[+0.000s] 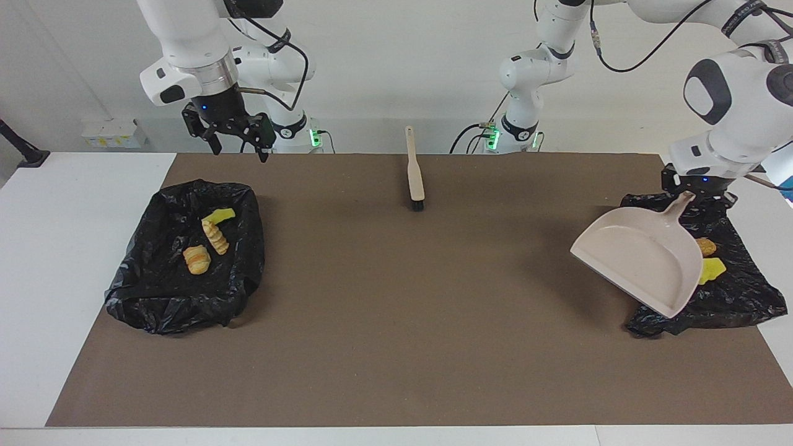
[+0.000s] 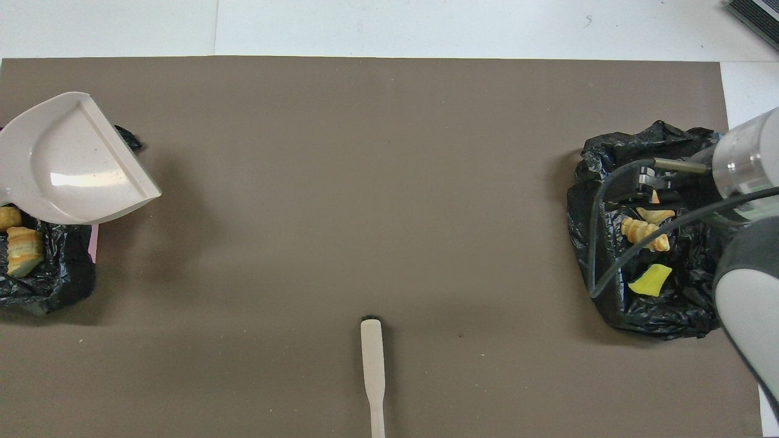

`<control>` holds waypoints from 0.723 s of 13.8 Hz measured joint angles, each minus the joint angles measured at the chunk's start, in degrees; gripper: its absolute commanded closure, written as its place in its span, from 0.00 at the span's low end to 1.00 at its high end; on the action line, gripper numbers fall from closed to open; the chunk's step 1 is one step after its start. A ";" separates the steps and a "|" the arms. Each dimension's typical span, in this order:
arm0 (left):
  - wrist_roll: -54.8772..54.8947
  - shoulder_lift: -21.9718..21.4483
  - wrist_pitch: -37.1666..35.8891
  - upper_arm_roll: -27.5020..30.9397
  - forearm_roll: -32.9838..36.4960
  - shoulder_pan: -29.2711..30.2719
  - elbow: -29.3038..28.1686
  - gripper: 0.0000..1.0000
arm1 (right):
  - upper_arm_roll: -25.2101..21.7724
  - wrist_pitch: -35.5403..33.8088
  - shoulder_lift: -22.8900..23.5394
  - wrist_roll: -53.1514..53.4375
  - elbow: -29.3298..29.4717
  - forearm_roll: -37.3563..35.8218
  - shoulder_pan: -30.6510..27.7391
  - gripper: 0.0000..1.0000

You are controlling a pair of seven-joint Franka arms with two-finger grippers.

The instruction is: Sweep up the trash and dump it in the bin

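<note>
At the left arm's end of the desk, your left gripper (image 1: 697,191) is clamping the dustpan (image 1: 641,257) handle, holding it tilted over the black bag (image 1: 731,291) where some trash (image 1: 711,269) is lying. At the right arm's end of the desk, your right gripper (image 1: 236,139) is hanging with fingers wide, above the other bag (image 1: 186,297) holding more scraps (image 1: 198,258).

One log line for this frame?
left tool: shut on dustpan, over bin | right tool: open, waiting | brush: on mat
</note>
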 measured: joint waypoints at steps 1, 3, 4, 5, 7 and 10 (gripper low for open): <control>-6.26 -0.33 -1.18 -0.09 -1.01 -2.43 -0.19 1.00 | -0.05 -0.63 -0.21 -0.29 0.05 0.00 -0.20 0.00; -18.60 -1.10 -2.23 -0.19 -3.01 -7.27 -1.18 1.00 | -0.05 -1.10 -0.47 -0.29 0.07 0.00 -0.27 0.00; -24.43 -1.60 -2.23 -0.22 -3.90 -9.83 -2.01 1.00 | -0.05 -1.14 -0.52 -0.29 0.07 0.00 -0.27 0.00; -30.14 -2.14 -2.23 -0.26 -5.06 -12.41 -2.97 1.00 | -0.04 -1.14 -0.55 -0.29 0.07 -0.01 -0.27 0.00; -40.16 -3.30 -2.13 -0.31 -8.71 -16.65 -4.67 1.00 | -0.16 -1.14 -0.57 -0.29 0.08 -0.02 -0.24 0.00; -53.40 -4.26 0.49 -0.25 -13.93 -21.80 -6.04 1.00 | -1.57 -1.15 -0.57 -0.41 0.08 -0.02 -0.15 0.00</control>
